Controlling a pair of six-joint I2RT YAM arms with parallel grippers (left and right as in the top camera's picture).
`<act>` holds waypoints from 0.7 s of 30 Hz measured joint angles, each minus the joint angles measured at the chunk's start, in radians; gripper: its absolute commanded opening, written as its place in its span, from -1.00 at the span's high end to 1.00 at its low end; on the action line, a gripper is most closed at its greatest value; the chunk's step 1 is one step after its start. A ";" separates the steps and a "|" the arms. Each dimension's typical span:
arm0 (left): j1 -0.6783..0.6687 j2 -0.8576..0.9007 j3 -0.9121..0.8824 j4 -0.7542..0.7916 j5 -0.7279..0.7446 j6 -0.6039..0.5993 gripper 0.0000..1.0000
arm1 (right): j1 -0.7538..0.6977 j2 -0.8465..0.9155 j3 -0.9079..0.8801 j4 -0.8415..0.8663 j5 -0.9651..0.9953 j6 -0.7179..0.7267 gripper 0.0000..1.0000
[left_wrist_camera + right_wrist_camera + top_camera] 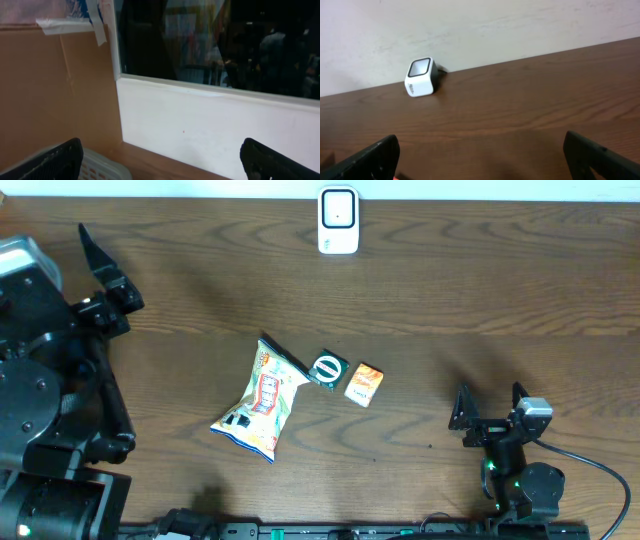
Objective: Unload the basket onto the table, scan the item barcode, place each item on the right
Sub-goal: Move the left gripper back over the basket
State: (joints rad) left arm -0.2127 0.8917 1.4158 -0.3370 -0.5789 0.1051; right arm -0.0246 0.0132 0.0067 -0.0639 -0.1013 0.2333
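Note:
The white barcode scanner (338, 220) stands at the table's far edge; the right wrist view shows the scanner (421, 77) against the wall. Three items lie mid-table: a crinkled snack bag (262, 402), a small square green pack (327, 368) and a small orange box (364, 384). My right gripper (490, 406) rests open near the front right, well right of the orange box, and nothing sits between its fingers (370, 161). At the far left my left gripper (108, 275) is raised and open, facing a wall and window, away from the items.
In the left wrist view a cardboard panel (55, 90), a white wall (210, 130) under a dark window and a white basket (105, 167) fill the scene. The raised left arm occupies the overhead view's left side. A cable (600, 470) runs from the right arm.

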 measured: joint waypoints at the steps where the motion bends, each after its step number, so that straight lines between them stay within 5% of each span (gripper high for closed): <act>1: 0.000 -0.003 -0.003 0.000 0.000 -0.013 -0.96 | 0.000 0.000 0.000 0.000 0.000 0.000 -0.99; 21: 0.067 -0.035 -0.101 0.050 0.099 -0.058 -0.95 | 0.000 0.000 0.000 0.000 0.000 0.000 -0.98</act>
State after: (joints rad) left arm -0.1459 0.8570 1.3151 -0.2874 -0.4801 0.0475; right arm -0.0246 0.0132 0.0067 -0.0635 -0.1013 0.2333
